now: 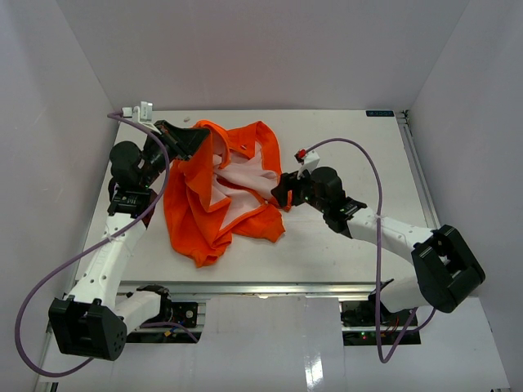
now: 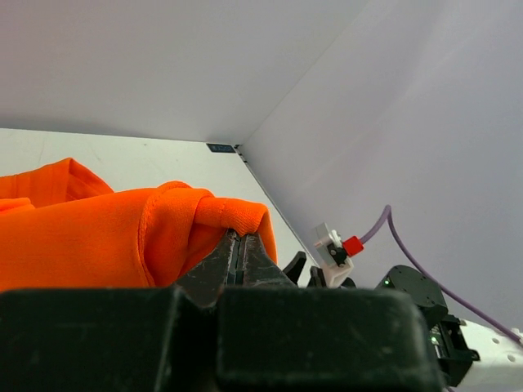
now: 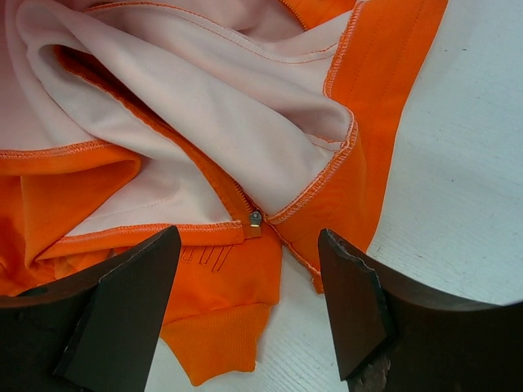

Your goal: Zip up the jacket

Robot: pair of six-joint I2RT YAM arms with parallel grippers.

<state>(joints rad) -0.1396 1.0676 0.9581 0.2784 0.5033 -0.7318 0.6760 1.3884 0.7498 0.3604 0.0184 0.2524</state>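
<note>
Garment: the bright orange soft fabric jacket [image 1: 216, 204] lies crumpled left of centre on the white counter [image 1: 351, 147]. Its front is open, so the pale pinkish-white lining [image 3: 204, 106] shows.
Left end effector [image 2: 241, 237]: clenched on a rolled fold of orange cloth at the far-left corner of the heap. The jaws are pressed together with the fabric pinched at their tips.
Why that hold: it looks like a lift, to spread out one side of the garment.
Left arm pose: it reaches up the left edge of the counter with the elbow bent. The wrist is turned rightward toward the cloth, and the pinched fold is raised well off the surface.
Right end effector [image 1: 279, 192]: released, jaws wide, nothing between them, poised just over the garment's right edge.
Small metal zipper piece [image 3: 256, 219]: it sits at the lower end of the zip line, where the orange edge meets the lining, framed between the two open fingers. Whether it is the slider or an end stop I cannot tell.
Right arm pose: stretched diagonally leftward from its base, forearm low, wrist aimed at the opening.
Step in hand: probably lining up on that metal piece, with the zip not yet joined.
Risk: loose lining beside the teeth could get caught.
</note>
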